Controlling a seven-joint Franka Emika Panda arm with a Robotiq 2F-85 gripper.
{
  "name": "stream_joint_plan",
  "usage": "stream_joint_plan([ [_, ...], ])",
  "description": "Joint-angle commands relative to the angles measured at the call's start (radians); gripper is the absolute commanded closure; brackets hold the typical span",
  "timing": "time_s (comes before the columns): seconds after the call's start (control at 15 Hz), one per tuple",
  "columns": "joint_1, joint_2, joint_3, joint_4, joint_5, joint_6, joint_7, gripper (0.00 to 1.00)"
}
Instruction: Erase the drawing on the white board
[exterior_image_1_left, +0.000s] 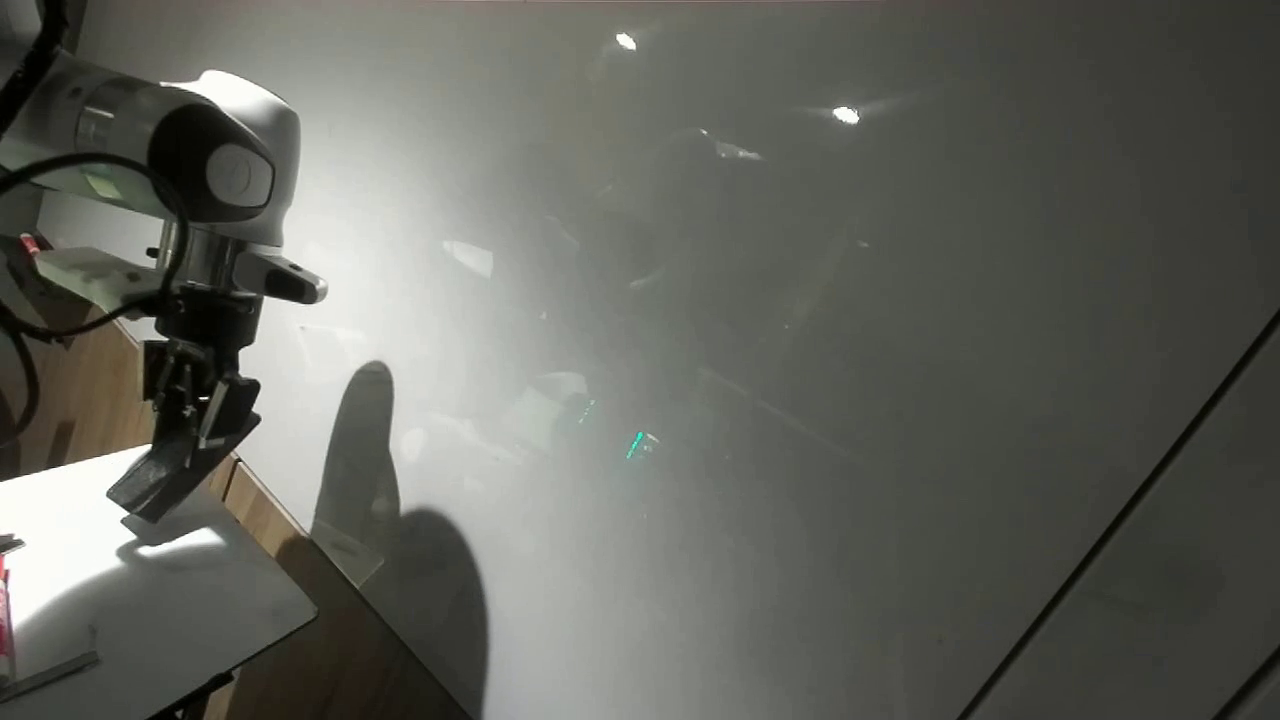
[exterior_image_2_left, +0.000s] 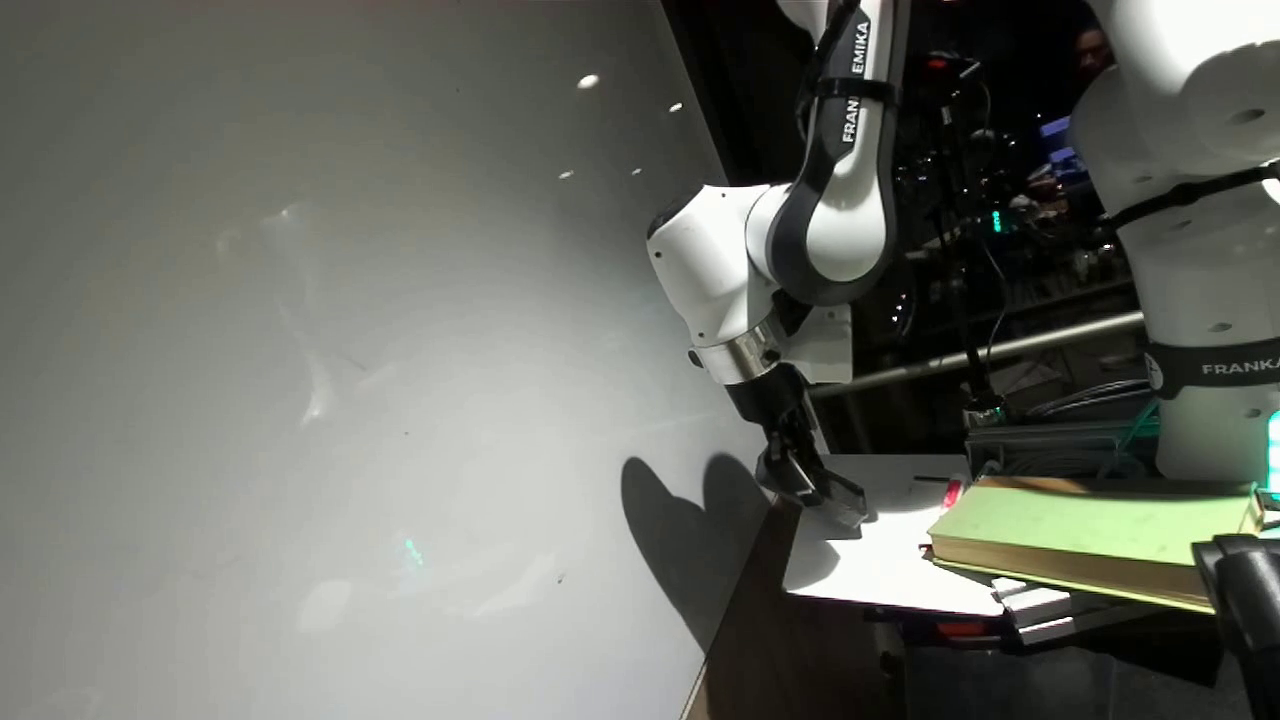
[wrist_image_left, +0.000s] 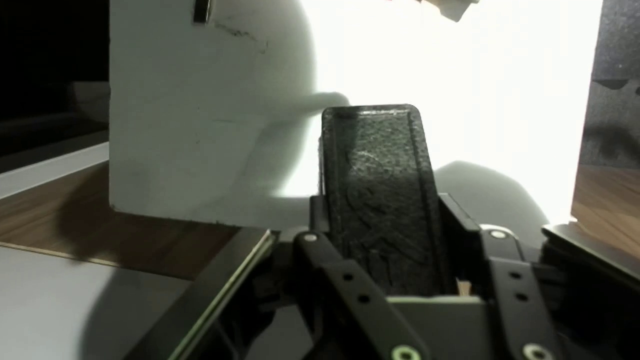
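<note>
Jaws are closed on the black eraser (wrist_image_left: 380, 200), pressing its long sides so the free end sticks out ahead; prob. that lets you wipe w/o the jaws hitting the white board (exterior_image_1_left: 850, 400). It's tilted down over the counter (wrist_image_left: 175, 125), apart from the white board; whether it touches the counter, you can't tell. Its near end is lost btwn the jaws, & the wrist view gives you only one broad face. Re the drawing: per task it belongs on the white board, but you can't make it out in the exterior views; reflections (exterior_image_1_left: 540, 410) & shadows (exterior_image_1_left: 440, 600) don't help. Red-and-white item (exterior_image_1_left: 4, 620), maybe a marker, is cut off in an exterior view.
</note>
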Motion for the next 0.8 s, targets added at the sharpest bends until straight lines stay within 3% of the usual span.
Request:
stream_joint_plan([
  [0.0,0.003,0.047,-0.013,0.075,0.056,-0.029,-0.067,0.7],
  [0.73,0.005,0.169,-0.063,0.138,0.086,-0.146,-0.07,0.7],
])
